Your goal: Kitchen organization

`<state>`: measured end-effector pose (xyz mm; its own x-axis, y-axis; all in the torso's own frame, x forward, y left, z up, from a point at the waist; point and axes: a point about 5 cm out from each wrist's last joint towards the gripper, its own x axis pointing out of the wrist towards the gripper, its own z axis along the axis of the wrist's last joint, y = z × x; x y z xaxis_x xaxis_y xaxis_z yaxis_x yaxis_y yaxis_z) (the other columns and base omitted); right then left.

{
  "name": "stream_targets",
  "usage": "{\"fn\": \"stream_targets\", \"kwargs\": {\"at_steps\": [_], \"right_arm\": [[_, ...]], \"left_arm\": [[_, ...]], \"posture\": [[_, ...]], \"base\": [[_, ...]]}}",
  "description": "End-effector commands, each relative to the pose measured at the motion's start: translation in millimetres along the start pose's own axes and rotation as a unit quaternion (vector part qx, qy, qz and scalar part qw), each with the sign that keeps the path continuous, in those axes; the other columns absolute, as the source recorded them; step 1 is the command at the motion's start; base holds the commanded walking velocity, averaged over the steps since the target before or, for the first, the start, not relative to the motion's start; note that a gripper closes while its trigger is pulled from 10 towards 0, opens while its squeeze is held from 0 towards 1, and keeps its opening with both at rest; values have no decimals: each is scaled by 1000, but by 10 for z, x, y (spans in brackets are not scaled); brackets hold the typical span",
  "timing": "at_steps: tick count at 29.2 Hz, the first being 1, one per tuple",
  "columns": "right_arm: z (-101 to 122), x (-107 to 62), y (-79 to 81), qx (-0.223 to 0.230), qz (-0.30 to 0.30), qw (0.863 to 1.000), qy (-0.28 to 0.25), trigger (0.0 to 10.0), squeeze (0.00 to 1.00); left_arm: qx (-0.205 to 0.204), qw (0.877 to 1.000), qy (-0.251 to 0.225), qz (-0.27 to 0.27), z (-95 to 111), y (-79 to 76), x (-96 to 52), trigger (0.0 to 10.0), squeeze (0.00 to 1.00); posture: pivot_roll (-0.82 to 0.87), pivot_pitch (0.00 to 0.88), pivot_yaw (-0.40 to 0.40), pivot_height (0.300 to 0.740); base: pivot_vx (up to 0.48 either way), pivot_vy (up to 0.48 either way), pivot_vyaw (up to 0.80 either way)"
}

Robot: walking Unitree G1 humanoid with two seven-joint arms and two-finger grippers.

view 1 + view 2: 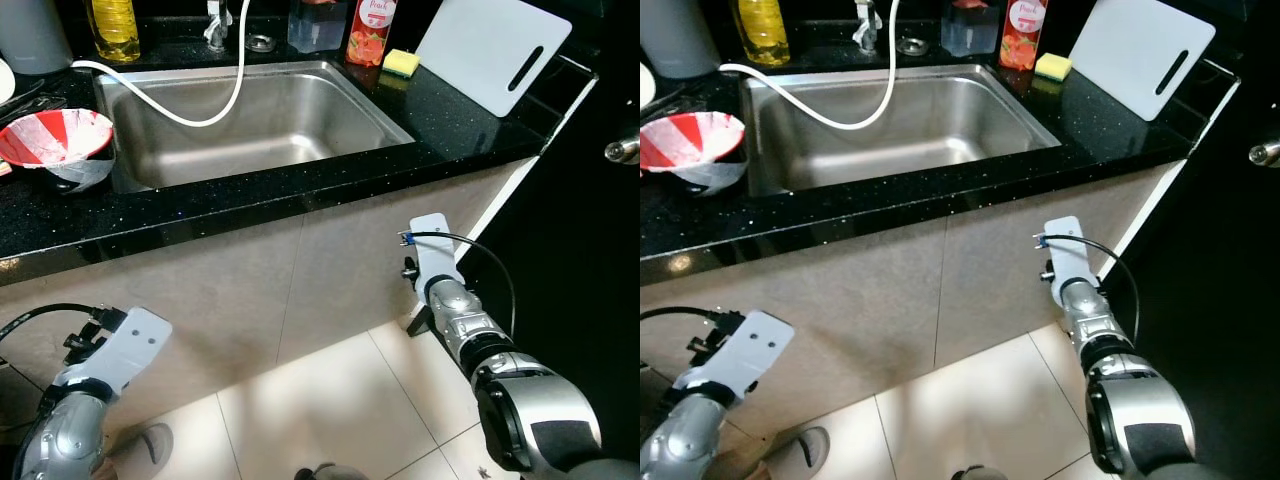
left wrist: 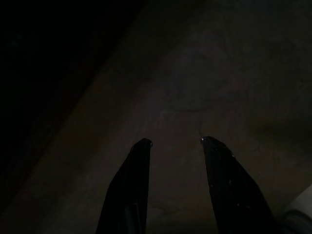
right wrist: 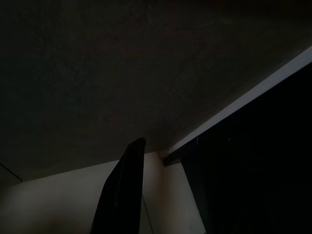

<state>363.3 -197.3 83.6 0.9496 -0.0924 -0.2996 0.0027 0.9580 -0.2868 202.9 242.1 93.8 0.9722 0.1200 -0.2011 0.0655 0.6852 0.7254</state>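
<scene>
A steel sink (image 1: 330, 105) is set in the black counter (image 1: 455, 125), with a white hose (image 1: 215, 112) looping into it. A red-and-white bowl (image 1: 55, 140) sits left of the sink. Along the back stand a yellow bottle (image 1: 113, 28), a clear container (image 1: 318, 25), a red bottle (image 1: 372, 30) and a yellow sponge (image 1: 401, 62). A white cutting board (image 1: 490, 45) leans at the right. Both arms hang below the counter, the left arm (image 1: 105, 365) and the right arm (image 1: 450, 300). My left gripper (image 2: 175, 141) is open and empty in the dark. My right gripper (image 3: 139, 144) faces the cabinet front.
The beige cabinet front (image 1: 300, 290) drops to a light tiled floor (image 1: 330, 410). A grey slipper (image 1: 150, 445) lies by the left arm. At the right are a dark opening and a metal handle (image 1: 622, 150). A faucet (image 1: 215, 25) stands behind the sink.
</scene>
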Motion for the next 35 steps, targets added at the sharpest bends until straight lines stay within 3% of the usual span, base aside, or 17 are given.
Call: {"fn": "stream_targets", "kwargs": {"at_steps": [1,22,31,35], "right_arm": [[-44,-11,-33,1,-4,1000,6,10000,0],[20,4,125,-1,16,1000,2,10000,0],[-33,-12,114,8,13,1000,4,10000,0],[-45,-12,94,6,14,1000,8,10000,0]], "left_arm": [[-7,1000,4,-6,8,-67,-27,10000,0],[-5,1000,10,-6,-44,-42,-30,10000,0],[-5,1000,11,-7,-72,-53,-102,10000,0],[-5,1000,10,-7,-54,-78,-108,10000,0]], "posture": [[73,60,-124,740],[132,38,-134,740],[141,47,-119,740],[223,57,-138,740]], "base": [[0,0,0],[0,0,0],[0,0,0],[0,0,0]]}}
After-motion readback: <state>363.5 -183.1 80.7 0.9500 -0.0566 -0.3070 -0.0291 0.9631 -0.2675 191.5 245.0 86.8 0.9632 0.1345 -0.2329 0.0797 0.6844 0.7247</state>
